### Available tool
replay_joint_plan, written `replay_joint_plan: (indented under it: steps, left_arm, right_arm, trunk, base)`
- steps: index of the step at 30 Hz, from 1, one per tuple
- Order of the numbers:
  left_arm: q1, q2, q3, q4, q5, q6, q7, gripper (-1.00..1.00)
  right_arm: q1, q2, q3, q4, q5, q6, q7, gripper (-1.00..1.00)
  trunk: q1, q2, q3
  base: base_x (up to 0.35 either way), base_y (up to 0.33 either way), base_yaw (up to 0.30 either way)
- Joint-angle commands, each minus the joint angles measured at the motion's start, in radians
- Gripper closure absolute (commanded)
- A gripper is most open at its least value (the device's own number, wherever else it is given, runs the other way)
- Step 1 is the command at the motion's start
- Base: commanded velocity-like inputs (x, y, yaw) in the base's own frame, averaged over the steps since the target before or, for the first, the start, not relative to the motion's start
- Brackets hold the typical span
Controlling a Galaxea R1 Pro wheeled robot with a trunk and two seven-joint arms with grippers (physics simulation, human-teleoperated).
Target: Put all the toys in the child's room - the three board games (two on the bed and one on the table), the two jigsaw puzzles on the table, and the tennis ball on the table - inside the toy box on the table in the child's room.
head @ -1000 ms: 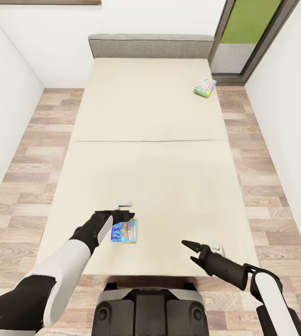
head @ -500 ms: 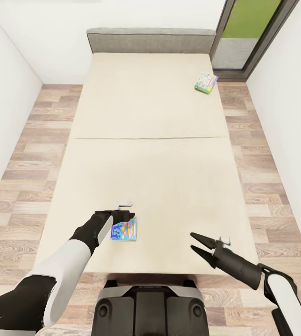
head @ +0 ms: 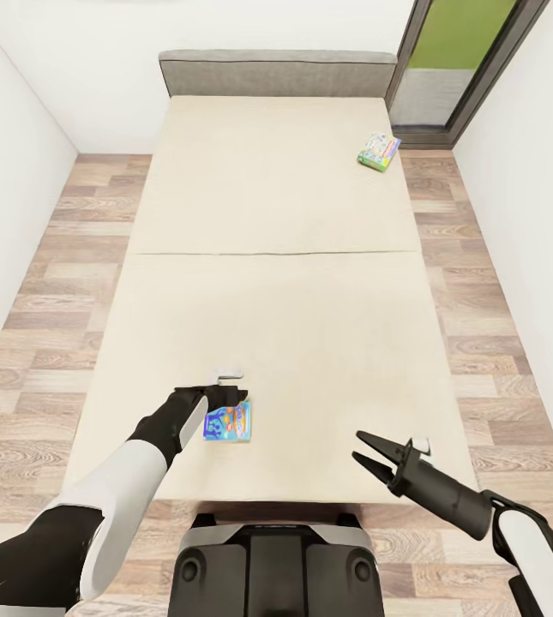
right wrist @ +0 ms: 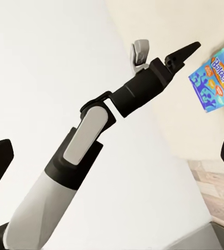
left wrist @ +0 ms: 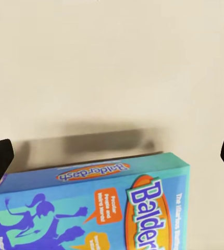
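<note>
Judging the risk, I think my left gripper (head: 230,392), jaws spread just beside the blue board game (head: 228,423) near the foot of the bed (head: 310,326), could nudge the thin box along the mattress instead of catching it; my right gripper (head: 368,452) hangs open, and another pale-green game (head: 378,151) lies near the headboard
</note>
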Motion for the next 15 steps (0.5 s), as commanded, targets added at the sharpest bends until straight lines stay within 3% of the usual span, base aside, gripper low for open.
replay_joint_plan:
  steps: [1,15]
  left_arm:
    - [0.000,0.001,-0.004,-0.001,0.009,0.006,0.002,-1.00]
    - [0.000,0.002,-0.003,-0.001,0.009,0.004,0.002,-1.00]
  right_arm:
    - [0.000,0.000,-0.001,0.000,0.008,0.004,0.003,-1.00]
    - [0.000,0.002,-0.001,0.002,0.010,-0.001,-0.034,-1.00]
  trunk:
    - [0.000,-0.001,-0.001]
    - [0.000,-0.001,-0.001]
  base:
    - [0.000,0.000,0.000]
    - [0.000,0.000,0.000]
